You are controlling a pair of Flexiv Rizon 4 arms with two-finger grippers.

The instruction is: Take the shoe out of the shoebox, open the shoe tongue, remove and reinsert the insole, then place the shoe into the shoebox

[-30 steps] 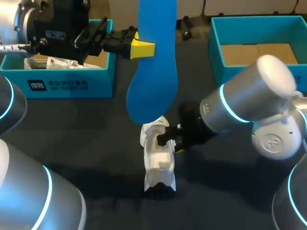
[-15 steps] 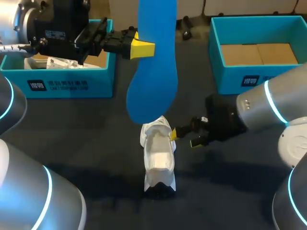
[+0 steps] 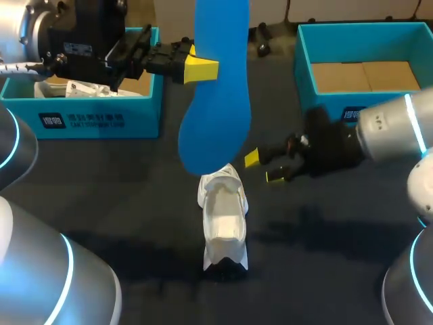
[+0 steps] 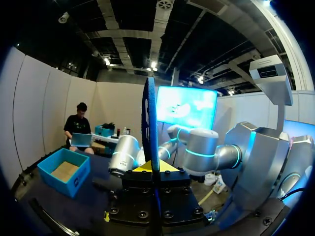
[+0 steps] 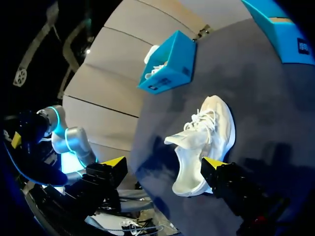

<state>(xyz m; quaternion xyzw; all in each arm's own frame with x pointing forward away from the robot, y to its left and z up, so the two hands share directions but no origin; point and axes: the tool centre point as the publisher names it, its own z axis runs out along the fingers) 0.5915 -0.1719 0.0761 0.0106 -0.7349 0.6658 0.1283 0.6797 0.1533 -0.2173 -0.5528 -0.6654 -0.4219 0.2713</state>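
Head view: the left gripper pinches the upright blue insole. The right gripper is spread, with the white shoe on the table at its seven o'clock, apart from it. Left wrist view: the insole sits edge-on, clamped between the fingers. Right wrist view: the shoe lies ahead of the spread fingers, untouched.

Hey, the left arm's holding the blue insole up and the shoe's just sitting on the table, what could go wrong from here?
1. The shoe is unheld: the right gripper is open and apart from it, so pushing the insole in may shove or tip it.
2. The left gripper pinches the insole near one edge, so it may swing or slip and miss the opening.
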